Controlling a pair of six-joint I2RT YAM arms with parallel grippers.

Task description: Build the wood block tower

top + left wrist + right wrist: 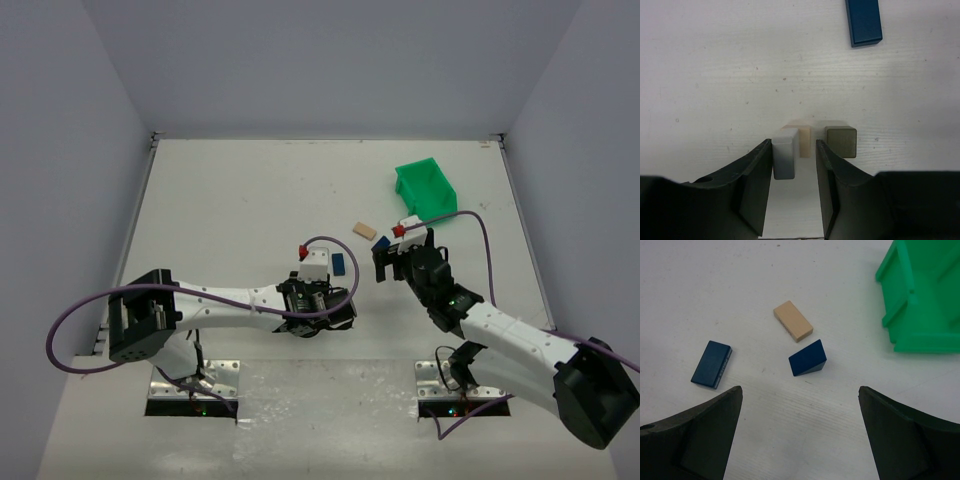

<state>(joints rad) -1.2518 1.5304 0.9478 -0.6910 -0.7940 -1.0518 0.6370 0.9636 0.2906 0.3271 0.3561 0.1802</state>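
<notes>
Left claw (793, 145), narrowly parted, loosely flanks a smooth grey block (784, 161); right claw (800, 390) gapes empty above a blue wedge (807, 358).

A green plastic bin (410, 186) is seen on the far right part of the table (250, 190), upright with its open top up, set askew to the table edges. It is kept apart from the right wall (590, 150). Its outer walls and moulded ribs are caught at the upper right of the right wrist view. The table top is white; faint grain lines and small dark specks are shown up close. The table is enclosed by plain pale grey walls at the back (330, 60) and on the left (60, 150).
</notes>
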